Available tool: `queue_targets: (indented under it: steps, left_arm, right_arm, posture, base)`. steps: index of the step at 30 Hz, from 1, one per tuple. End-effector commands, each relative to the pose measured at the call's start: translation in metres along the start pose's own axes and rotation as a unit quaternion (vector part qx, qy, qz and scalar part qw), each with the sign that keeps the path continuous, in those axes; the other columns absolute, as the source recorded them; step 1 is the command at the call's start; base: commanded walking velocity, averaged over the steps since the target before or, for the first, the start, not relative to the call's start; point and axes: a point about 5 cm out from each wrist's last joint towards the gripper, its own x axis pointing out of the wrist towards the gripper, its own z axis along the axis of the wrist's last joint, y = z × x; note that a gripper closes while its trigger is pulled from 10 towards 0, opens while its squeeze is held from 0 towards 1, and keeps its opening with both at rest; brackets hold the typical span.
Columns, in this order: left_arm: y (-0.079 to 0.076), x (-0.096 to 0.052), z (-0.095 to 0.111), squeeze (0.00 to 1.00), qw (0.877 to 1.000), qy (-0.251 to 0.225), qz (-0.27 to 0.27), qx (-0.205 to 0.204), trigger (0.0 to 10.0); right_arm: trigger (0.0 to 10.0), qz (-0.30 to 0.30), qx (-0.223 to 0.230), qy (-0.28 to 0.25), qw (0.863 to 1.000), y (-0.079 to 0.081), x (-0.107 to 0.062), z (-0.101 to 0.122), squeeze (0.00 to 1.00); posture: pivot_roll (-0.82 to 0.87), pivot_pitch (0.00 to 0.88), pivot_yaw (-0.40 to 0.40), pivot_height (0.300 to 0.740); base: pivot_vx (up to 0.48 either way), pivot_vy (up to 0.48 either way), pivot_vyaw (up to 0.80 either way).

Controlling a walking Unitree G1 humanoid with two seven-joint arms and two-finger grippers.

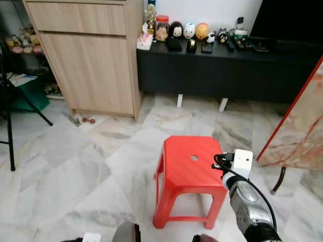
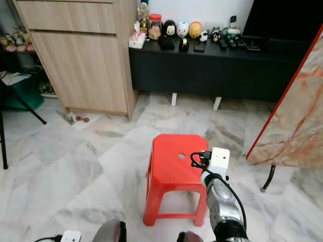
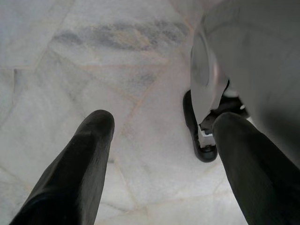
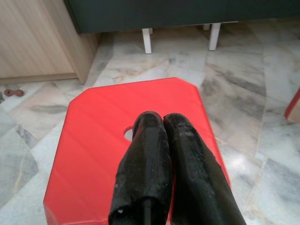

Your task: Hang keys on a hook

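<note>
While no writing reads, right gripper [image 4: 157, 123] pressed together above red stool [image 1: 189, 164], left gripper [image 3: 159, 129] spread.

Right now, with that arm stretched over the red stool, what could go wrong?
The right claw is shut with nothing visible between its fingers, and I see no keys or hook, so the errand may stall. The red stool stands right before the robot; stepping forward could knock it over. The slanted marble-patterned panel sits close on the right, so a swing of that arm might hit it. The left claw hangs open well above the floor.
</note>
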Motion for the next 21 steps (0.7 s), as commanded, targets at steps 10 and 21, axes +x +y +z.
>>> queue_targets:
  steps: [10,21]
  left_arm:
    - [-0.0064,0.0010,0.0022,0.00,1.000,-0.002,-0.008,0.005,10.0]
    - [-0.0015,0.0004,0.0007,0.00,1.000,0.001,0.002,0.013,10.0]
  right_arm:
    - [10.0,-0.005,0.007,-0.013,1.000,-0.0046,0.0026,0.0097,0.00]
    - [10.0,-0.001,0.005,-0.009,1.000,-0.0011,0.0042,0.0087,0.00]
  posture:
    - [0.11,0.012,-0.086,0.734]
    - [0.11,0.000,-0.086,0.740]
  base:
    - [0.000,0.000,0.00]
    - [0.000,0.000,0.00]
